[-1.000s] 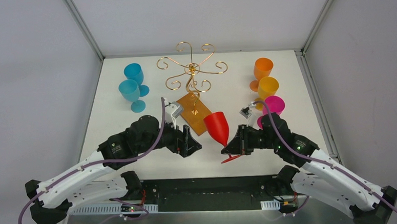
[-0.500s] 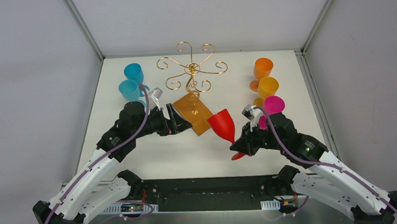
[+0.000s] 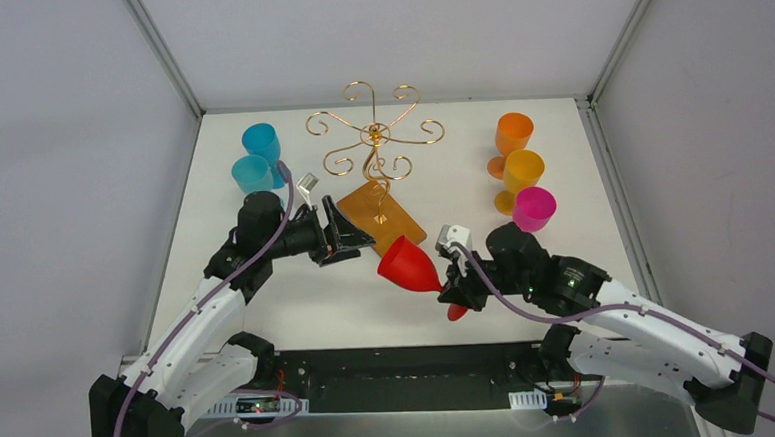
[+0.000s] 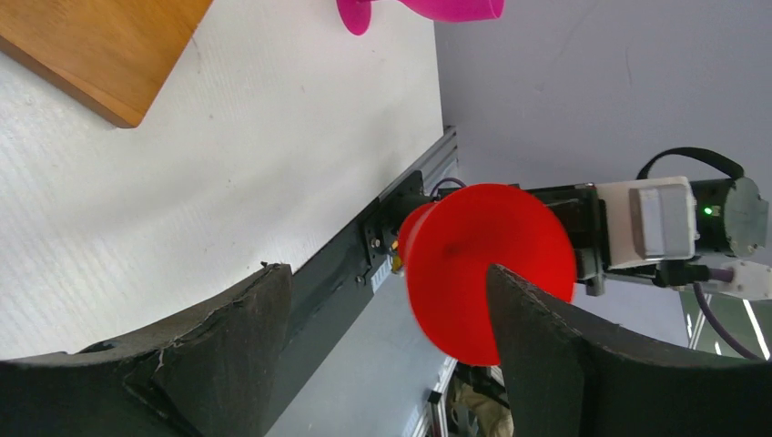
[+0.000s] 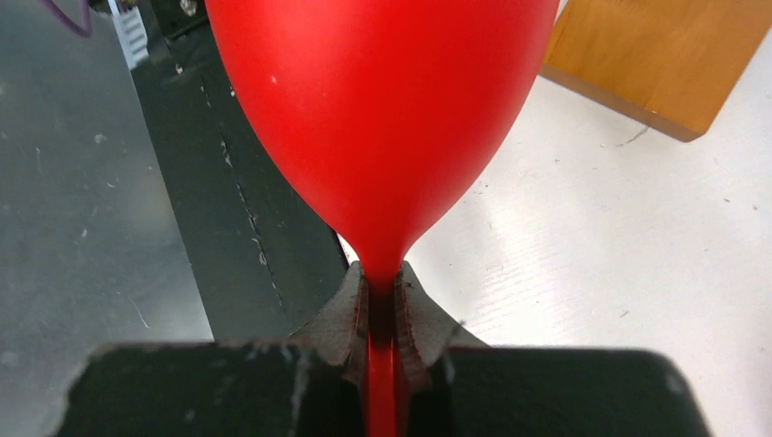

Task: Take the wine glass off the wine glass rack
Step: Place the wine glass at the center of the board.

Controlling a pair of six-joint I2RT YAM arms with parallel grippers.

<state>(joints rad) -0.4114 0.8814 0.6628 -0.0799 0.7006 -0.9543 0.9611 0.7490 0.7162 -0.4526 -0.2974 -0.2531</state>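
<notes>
- Right gripper point(image 3: 452, 293) clamped on the stem of the red wine glass point(image 3: 406, 268); glass tilted, off the rack point(image 3: 374, 139), near its wooden base point(image 3: 392, 221).
- Left gripper point(image 3: 348, 241): jaws apart, empty.

Left gripper point(image 4: 384, 300) is starting to close, still wide, holding nothing. Red glass point(image 4: 473, 246) is showing beyond its fingers. Wooden base point(image 4: 100, 45) is lying upper left; pink glass point(image 4: 428, 7) is peeking in at the top.
</notes>
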